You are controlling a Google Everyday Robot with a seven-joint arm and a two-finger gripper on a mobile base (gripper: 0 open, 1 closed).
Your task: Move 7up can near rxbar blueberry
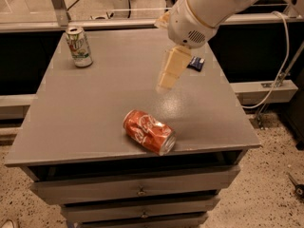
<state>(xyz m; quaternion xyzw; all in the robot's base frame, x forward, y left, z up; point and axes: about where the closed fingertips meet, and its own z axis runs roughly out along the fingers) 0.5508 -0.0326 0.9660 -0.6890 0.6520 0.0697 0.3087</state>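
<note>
Grey and flat, the table top [95,127] is being viewed from the front and a little from above, with drawers [137,191] under it and a speckled floor around it. At the far left corner the 7up can [79,46] is standing upright, well apart from all other things. The rxbar blueberry [196,63] is lying flat near the far right edge, and in this view it is being partly covered by the gripper [167,80]. The gripper is hanging above the middle-right part of the table, pointing down, at the end of the white arm [204,8] that is reaching in from the upper right. Nothing is being held by it, as far as can be seen; whether it is open or closed cannot be told from this angle. A dented red cola can [149,131] is lying on its side near the front edge, and it is not being asked for by the task. The step in hand is judged to be the approach to the 7up can, because the can is not yet being touched and the gripper is hovering far from it, toward the other side of the table. For the next move, the gripper is probably to be carried left toward the far corner, lowered around the can's body and closed gently, so that the can is not being tipped over. After that, a carry across to a free place just beside the bar would be called for.
</note>
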